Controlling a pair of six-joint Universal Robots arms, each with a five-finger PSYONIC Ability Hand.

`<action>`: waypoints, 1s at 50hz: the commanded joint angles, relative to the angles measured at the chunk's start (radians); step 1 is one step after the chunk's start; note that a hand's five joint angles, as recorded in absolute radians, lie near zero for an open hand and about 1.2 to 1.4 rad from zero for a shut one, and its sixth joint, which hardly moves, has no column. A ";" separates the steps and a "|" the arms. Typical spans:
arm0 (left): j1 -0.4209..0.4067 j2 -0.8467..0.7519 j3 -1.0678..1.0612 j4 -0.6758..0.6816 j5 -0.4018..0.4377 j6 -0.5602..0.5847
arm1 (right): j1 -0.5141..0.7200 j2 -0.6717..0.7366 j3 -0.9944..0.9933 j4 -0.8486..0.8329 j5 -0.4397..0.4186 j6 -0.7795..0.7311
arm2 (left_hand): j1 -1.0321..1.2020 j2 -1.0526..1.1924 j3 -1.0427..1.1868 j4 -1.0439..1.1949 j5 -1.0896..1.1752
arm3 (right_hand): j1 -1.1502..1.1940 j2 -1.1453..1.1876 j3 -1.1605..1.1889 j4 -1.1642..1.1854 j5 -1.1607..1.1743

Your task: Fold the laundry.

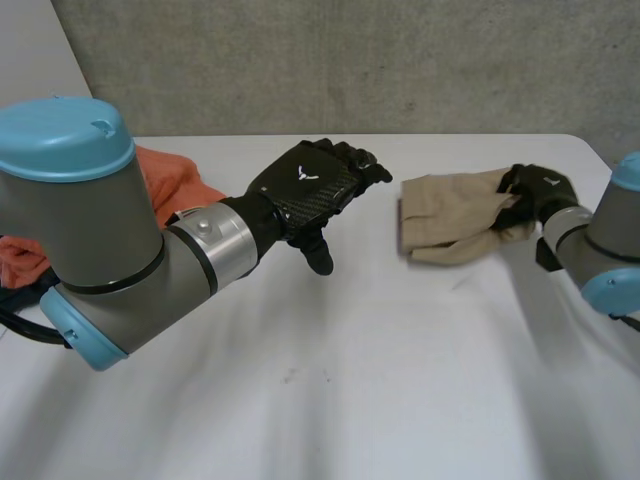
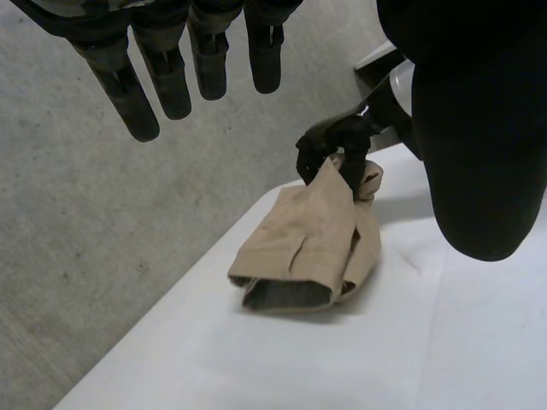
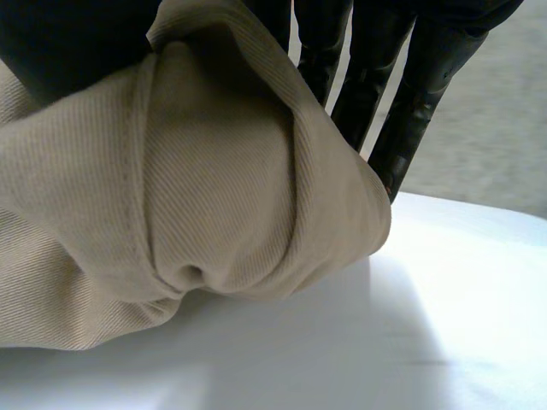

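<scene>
We see the beige garment [image 1: 450,215] lying at the far right of the white desk [image 1: 380,360], folded into a rough rectangle with one open hem facing left. The right hand [image 1: 540,192] is clamped on its right end, with cloth gathered between thumb and fingers. The left hand [image 1: 305,190] hovers over the middle of the desk, well apart from the garment, its fingers straight and holding nothing.

We judge the main risk to be the one-ended grip. A pull or lift from that end alone could drag the garment across the smooth desk or let its layers fall open unevenly, since nothing pins the left end. Thick, gathered cloth may also slip out of the pinch.

The desk top is plain and white. An orange cloth [image 1: 175,172] sits at its far left, and a grey concrete wall [image 1: 350,60] stands behind.
</scene>
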 commanded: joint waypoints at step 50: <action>0.014 -0.046 0.002 0.017 -0.003 -0.048 | -0.320 0.258 -0.512 0.183 0.211 -0.584 | -0.007 0.000 -0.006 0.003 0.002 | -0.736 -0.987 -0.935 -0.953 -0.809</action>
